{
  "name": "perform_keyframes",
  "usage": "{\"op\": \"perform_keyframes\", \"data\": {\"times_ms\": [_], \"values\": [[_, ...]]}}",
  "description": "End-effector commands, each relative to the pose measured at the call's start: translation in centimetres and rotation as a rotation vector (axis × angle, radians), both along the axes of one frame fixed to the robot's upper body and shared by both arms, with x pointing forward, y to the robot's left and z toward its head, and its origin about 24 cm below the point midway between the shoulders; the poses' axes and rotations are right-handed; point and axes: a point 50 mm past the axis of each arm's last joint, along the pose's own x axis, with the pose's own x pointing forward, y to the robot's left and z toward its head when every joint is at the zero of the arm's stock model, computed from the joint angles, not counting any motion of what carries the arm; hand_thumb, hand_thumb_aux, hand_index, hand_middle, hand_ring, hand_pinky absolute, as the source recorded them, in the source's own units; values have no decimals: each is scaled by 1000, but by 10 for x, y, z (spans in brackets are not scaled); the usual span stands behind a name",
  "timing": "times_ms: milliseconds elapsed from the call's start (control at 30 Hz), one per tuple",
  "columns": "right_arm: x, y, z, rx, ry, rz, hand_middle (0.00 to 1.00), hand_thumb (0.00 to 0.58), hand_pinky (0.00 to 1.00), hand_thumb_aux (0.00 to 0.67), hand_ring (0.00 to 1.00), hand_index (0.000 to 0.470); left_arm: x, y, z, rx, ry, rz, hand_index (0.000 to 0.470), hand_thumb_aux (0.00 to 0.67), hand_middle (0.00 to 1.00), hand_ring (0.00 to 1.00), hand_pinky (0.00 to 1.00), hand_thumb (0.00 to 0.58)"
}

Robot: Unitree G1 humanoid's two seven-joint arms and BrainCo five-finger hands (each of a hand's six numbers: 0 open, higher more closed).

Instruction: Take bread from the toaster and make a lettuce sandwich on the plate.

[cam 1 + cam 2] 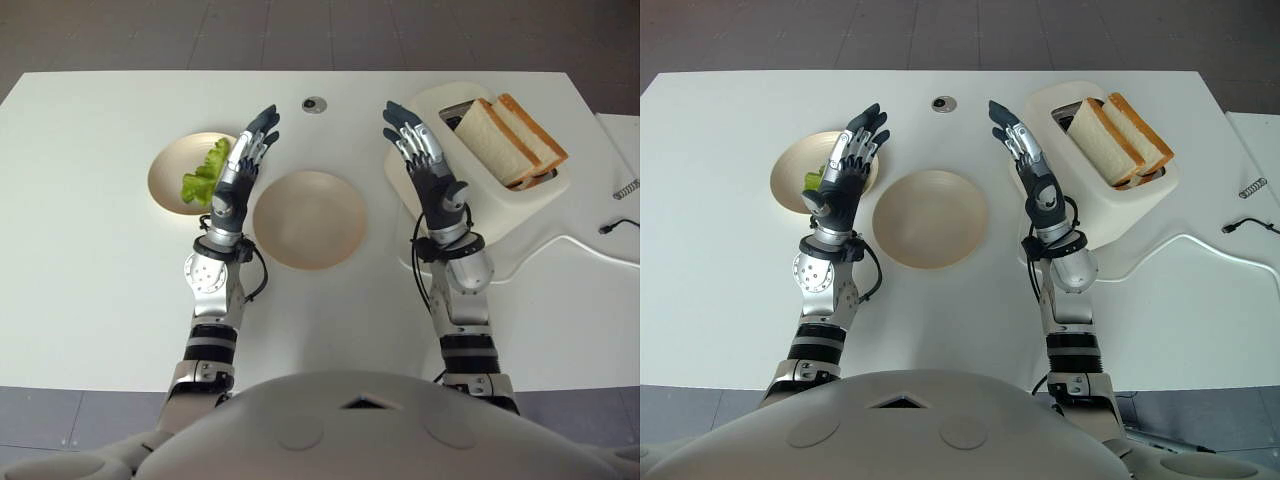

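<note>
At two o'clock from the right hand (428, 170), two bread slices (510, 140) stand in the toaster (525, 205), near but untouched. Lettuce (205, 178) lies on a side dish (170, 160), at nine o'clock from the left hand (238, 175). Between both hands sits the plate (310, 220). Each hand is spread flat with straight fingers, holding nothing.

Two plates (165, 160) (310, 220) on the counter (100, 300), just one lettuce leaf (205, 178). One toaster (500, 215), two bread slices (490, 140) (535, 135) in it.
</note>
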Motion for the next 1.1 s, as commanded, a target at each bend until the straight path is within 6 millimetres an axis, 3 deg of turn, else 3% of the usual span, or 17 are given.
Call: {"op": "perform_keyframes", "data": {"times_ms": [33,267,367,467,600,667,767,967,1033,1100], "values": [[2,2,3,8,-14,6,0,0,0,0,0,0,-3,-6,-3,25,2,-39,0,0,0,0,0,0],[-2,3,8,20,-41,12,0,0,0,0,0,0,-5,-4,1,-9,-16,-55,0,0,0,0,0,0],[-13,-9,36,16,-154,-8,0,0,0,0,0,0,-6,1,4,-39,-19,-56,0,0,0,0,0,0],[-19,-39,61,-79,-266,-121,0,0,0,0,0,0,-6,3,4,-39,-17,-53,0,0,0,0,0,0],[-22,-102,87,-225,-326,-393,0,0,0,0,0,0,-9,3,5,-46,-17,-62,0,0,0,0,0,0],[-17,-128,82,-358,-258,-521,0,0,0,0,0,0,-9,2,5,-53,-18,-66,0,0,0,0,0,0],[-1,-154,58,-517,-81,-645,0,0,0,0,0,0,-11,0,8,-61,-27,-80,0,0,0,0,0,0],[13,-170,17,-649,134,-659,0,0,0,0,0,0,-11,0,6,-55,-23,-88,0,0,0,0,0,0],[15,-170,14,-622,151,-641,0,132,0,81,0,57,-11,0,6,-55,-20,-89,0,0,0,0,0,0],[16,-166,12,-594,156,-618,0,201,0,129,0,90,-11,-1,5,-55,-17,-93,0,0,0,0,0,0]]}}
